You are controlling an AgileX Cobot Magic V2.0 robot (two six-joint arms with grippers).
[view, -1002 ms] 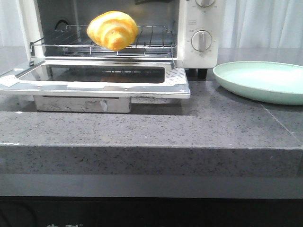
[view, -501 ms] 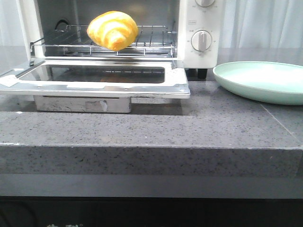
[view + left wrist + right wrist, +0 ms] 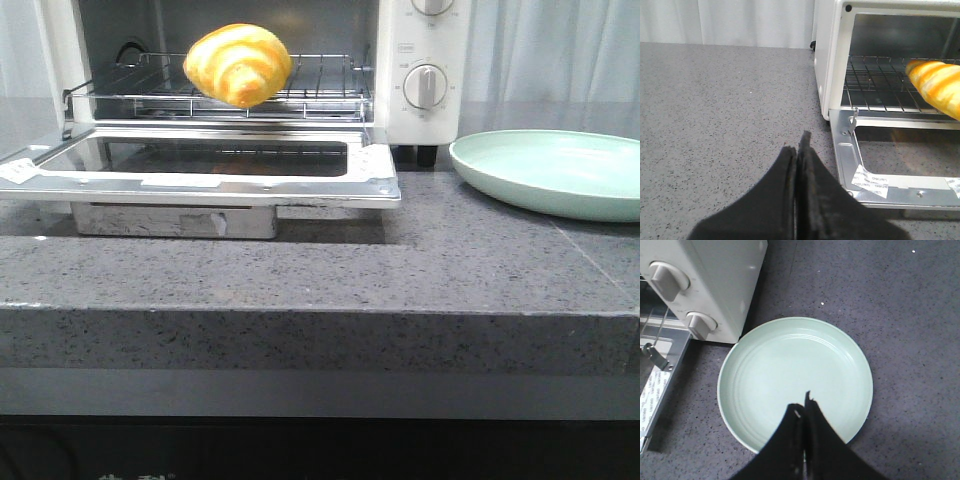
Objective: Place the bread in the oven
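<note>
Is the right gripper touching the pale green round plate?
No. In the right wrist view the shut right gripper overlaps the pale green round plate, but the gripper is well above it.

Front camera: low, close to the counter edge, facing the oven (image 3: 415, 70) front. Left wrist: low, beside its open door. Right wrist: above, looking down on the plate (image 3: 795, 342). All share the oven.

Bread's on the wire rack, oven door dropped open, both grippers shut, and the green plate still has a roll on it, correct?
Not quite: the green plate is empty, as the right wrist view shows. The rest holds: the bread sits on the wire rack, the oven door is dropped open, and the left gripper and right gripper are shut.
</note>
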